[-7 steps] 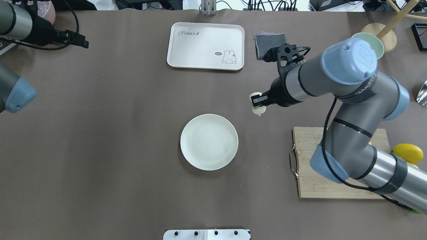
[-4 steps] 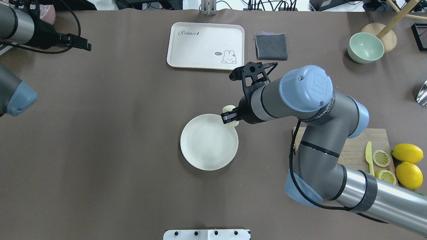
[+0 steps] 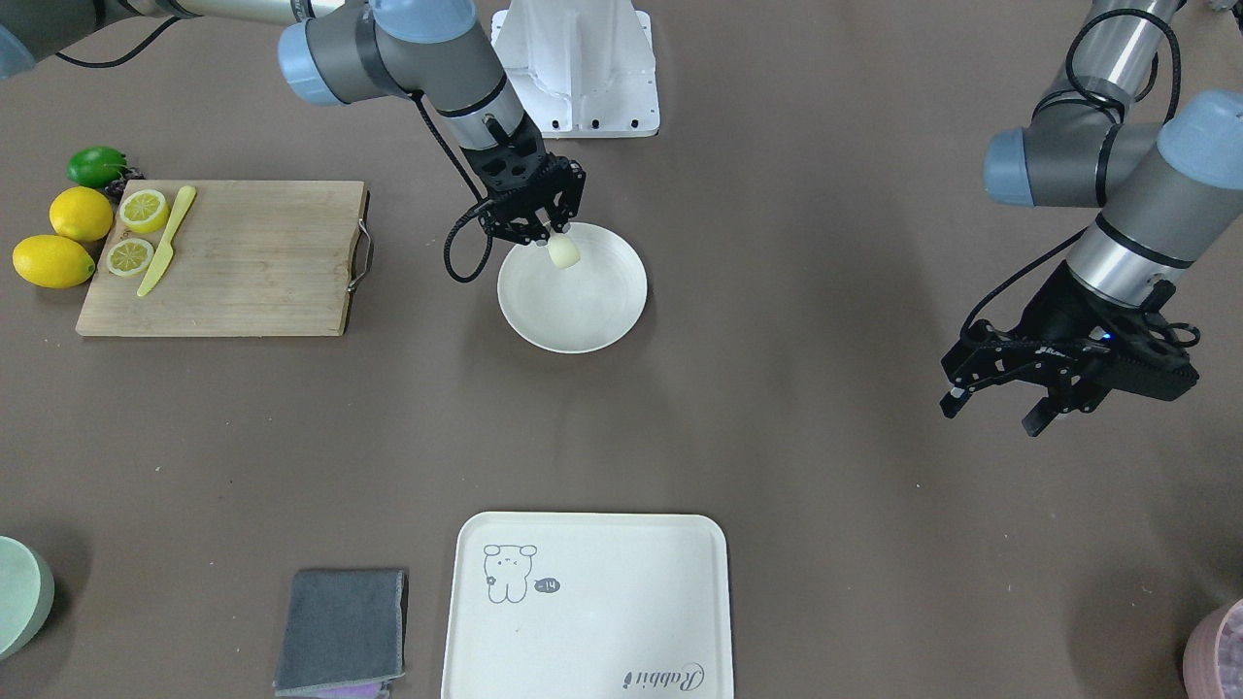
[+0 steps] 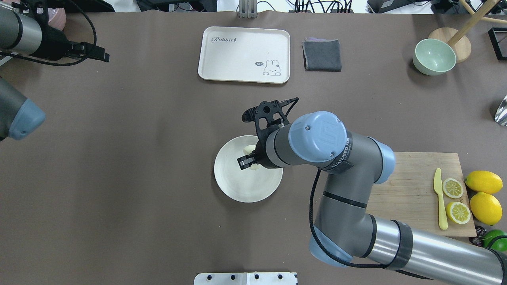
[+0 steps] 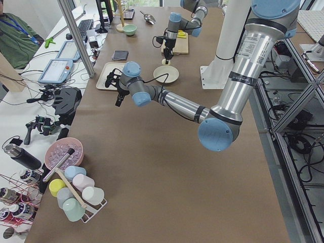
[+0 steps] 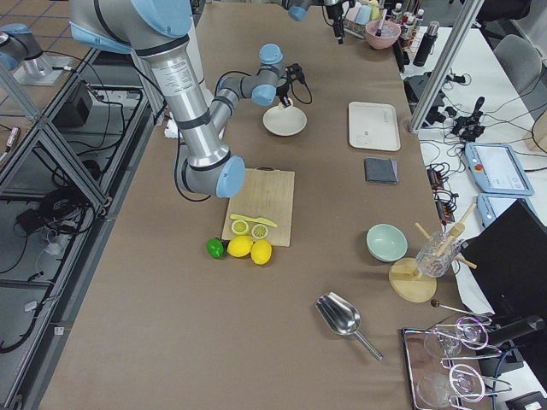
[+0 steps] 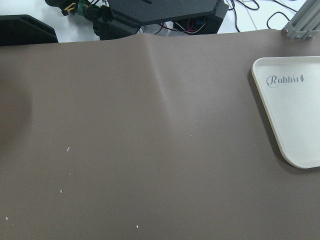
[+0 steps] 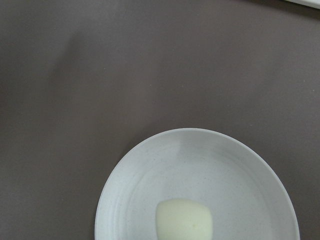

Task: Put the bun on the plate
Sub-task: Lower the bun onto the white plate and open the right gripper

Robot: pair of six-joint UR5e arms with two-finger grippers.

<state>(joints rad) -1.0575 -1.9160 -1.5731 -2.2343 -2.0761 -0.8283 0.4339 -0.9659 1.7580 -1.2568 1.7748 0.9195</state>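
Observation:
The bun (image 4: 249, 149) is a small pale cream lump held in my right gripper (image 4: 247, 159), which is shut on it over the middle of the round off-white plate (image 4: 237, 186). From the front, the bun (image 3: 563, 252) hangs below the black fingers inside the rim of the plate (image 3: 592, 311). The right wrist view looks down on the bun (image 8: 184, 220) above the plate (image 8: 150, 190); no fingers show there. My left gripper (image 3: 992, 413) hovers open and empty, far off to the table's left side.
A rabbit-print cream tray (image 4: 244, 54) and a grey cloth (image 4: 322, 55) lie at the far edge. A pale green bowl (image 4: 434, 56) stands far right. The wooden cutting board (image 4: 412, 194) at right carries lemon slices and a yellow knife (image 4: 439, 198), with whole lemons (image 4: 485, 208) beside it.
My right arm has swung left and nearer with the bun, from the bare table right of the plate to over the plate. The left arm has barely moved.

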